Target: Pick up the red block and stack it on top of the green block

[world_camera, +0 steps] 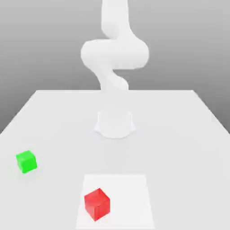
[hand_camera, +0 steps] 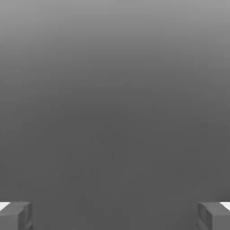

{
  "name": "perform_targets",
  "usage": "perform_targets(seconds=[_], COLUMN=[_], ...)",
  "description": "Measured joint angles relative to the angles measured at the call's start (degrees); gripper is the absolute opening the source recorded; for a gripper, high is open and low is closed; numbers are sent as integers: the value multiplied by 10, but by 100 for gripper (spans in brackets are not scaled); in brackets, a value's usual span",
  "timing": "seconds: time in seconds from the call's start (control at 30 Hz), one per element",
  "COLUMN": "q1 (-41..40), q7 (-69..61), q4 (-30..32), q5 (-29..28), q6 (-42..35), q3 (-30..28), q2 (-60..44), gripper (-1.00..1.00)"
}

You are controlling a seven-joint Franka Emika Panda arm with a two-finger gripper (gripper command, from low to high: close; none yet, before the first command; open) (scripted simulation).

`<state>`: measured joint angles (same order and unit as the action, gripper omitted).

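Arm (world_camera: 115,56): upright and bent above its base
Gripper (hand_camera: 115,216): fingers wide apart, holding nothing
Red block (world_camera: 97,205): on white square (world_camera: 128,197)
Green block (world_camera: 27,161): on table (world_camera: 179,148), exterior view's left

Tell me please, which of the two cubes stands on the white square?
The red cube; the green one sits outside it.

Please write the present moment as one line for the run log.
gripper: open, empty | red block: on white square | green block: on table | stack: not made
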<state>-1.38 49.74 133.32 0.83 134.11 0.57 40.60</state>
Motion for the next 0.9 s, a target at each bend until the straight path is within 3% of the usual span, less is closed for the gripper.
perform_targets(seconds=[0.5,0.73,0.9], q1=[-71,-81,-72], q7=[265,406,439], q4=[92,135,131], q5=[9,-14,-27], q6=[140,206,282], q3=[38,29,16], q2=[-315,-461,-565], gripper=[0,0,0])
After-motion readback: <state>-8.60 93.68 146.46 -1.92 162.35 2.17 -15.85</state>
